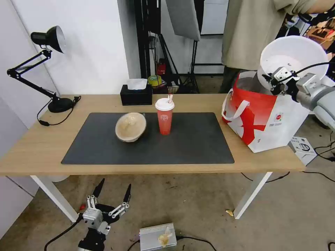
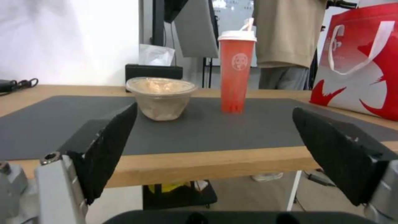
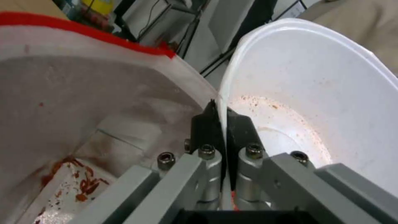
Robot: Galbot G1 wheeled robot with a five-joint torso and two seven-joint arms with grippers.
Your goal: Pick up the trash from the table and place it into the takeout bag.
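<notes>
Fingers (image 1: pixel 98 186) of the left gripper (image 1: pixel 112 191) spread wide in front of the table (image 1: pixel 42 146); beige bowl (image 1: pixel 131 127) and red cup (image 1: pixel 164 116) stand on its mat (image 1: pixel 195 146). Right gripper (image 1: pixel 275 82) pinches the white bowl's (image 1: pixel 296 52) rim, tilted above the takeout bag (image 1: pixel 265 118).

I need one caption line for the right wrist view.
Right hand pinches the white bowl's rim above the open takeout bag.

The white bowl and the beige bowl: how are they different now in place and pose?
The white bowl is held by its rim in the right gripper, tilted on edge above the takeout bag; the beige bowl rests on the dark mat, untouched. The white bowl looks larger and opaque; the beige bowl is translucent. Both are round.
</notes>
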